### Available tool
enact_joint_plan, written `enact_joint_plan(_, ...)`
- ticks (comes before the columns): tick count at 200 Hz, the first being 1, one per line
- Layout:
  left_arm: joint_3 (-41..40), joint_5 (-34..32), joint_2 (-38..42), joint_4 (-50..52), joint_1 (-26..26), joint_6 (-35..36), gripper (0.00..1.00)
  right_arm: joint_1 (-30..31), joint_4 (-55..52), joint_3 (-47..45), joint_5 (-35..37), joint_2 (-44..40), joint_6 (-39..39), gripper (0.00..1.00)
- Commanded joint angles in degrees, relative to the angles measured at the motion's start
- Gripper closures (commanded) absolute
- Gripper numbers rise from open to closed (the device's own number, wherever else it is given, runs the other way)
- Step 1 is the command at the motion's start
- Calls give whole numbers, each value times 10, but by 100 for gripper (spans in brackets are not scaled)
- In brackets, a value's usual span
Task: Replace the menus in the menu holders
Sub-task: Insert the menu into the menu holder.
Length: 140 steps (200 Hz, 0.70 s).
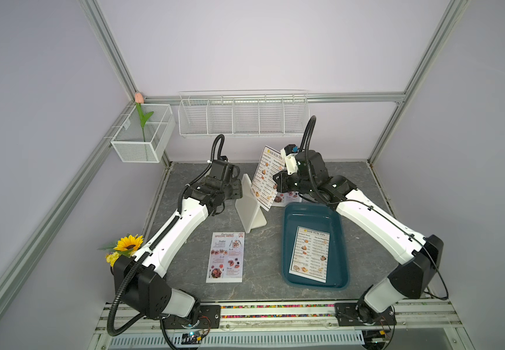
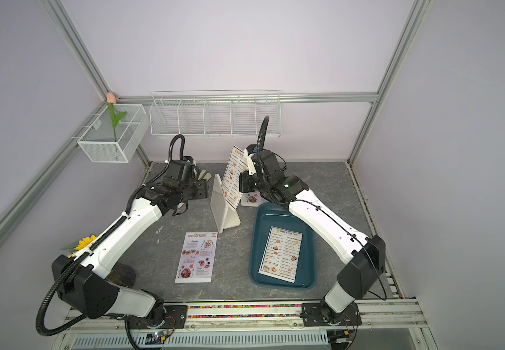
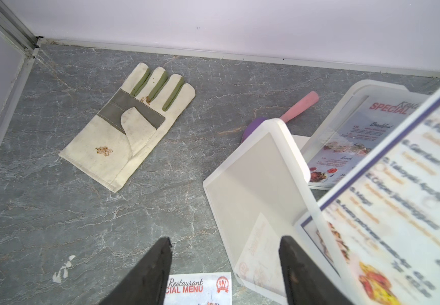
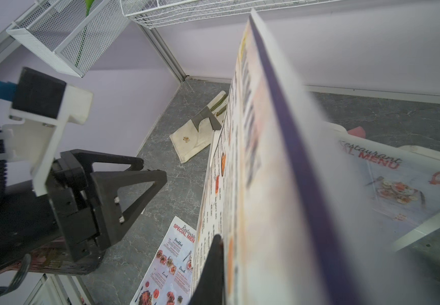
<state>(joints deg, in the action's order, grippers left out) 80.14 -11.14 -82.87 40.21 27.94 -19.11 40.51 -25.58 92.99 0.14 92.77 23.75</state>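
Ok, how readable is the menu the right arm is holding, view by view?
Right wrist view: the held DIM SUM INN menu is edge-on, close and badly out of focus. Left wrist view: its print is blurred too, though the glove is sharp. Both top views: evenly lit; its title reads, small text does not.

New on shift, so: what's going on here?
The right claw is shut on a DIM SUM INN menu, holding it up beside the empty menu holder. The left claw hovers open alongside. The other holder has a SPECIAL MENU in it; a loose SPECIAL MENU lies on the table, and another DIM SUM INN sheet sits in the teal tray.
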Motion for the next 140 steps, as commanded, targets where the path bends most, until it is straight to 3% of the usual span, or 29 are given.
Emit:
enact_joint_plan(1, 27, -18, 4, 17, 2, 6, 33, 0, 43, -12, -11, 12, -7, 93)
enact_joint_plan(41, 29, -20, -2, 8, 2, 5, 33, 4, 111, -38, 6, 14, -5, 93)
enact_joint_plan(140, 26, -27, -32, -30, 1, -4, 32, 13, 155, -23, 24, 58, -36, 93)
